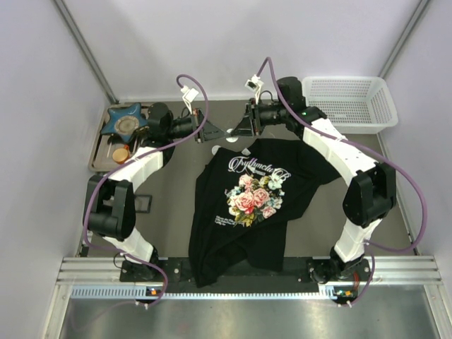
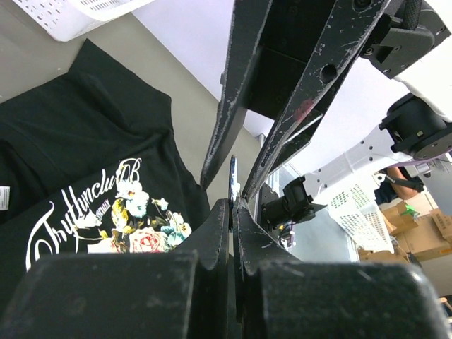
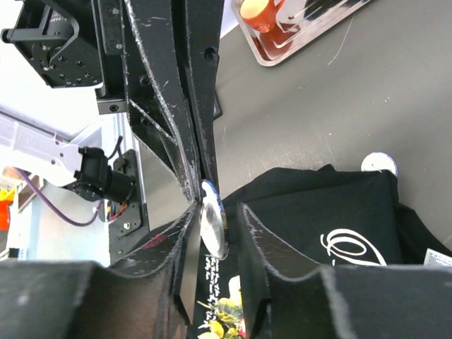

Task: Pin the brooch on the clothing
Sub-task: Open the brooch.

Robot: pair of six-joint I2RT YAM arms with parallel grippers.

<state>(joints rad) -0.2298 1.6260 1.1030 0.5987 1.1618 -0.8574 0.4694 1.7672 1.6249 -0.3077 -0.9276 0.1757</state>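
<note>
Barely visible: brooch (image 2: 232, 176) edge-on from left wrist

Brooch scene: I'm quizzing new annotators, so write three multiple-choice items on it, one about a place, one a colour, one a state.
1. Where on the table is the white basket? A near left corner; B far right corner; C centre.
2. What colour is the star dish? A blue; B red; C yellow.
3. How do the left gripper's jaws stand? A wide open, empty; B shut on nothing; C shut on the brooch.
Answers: 1 B, the top view shows it in that corner; 2 A, it is plainly blue in the top view; 3 C, both wrist views show the disc pinched between them.
</note>
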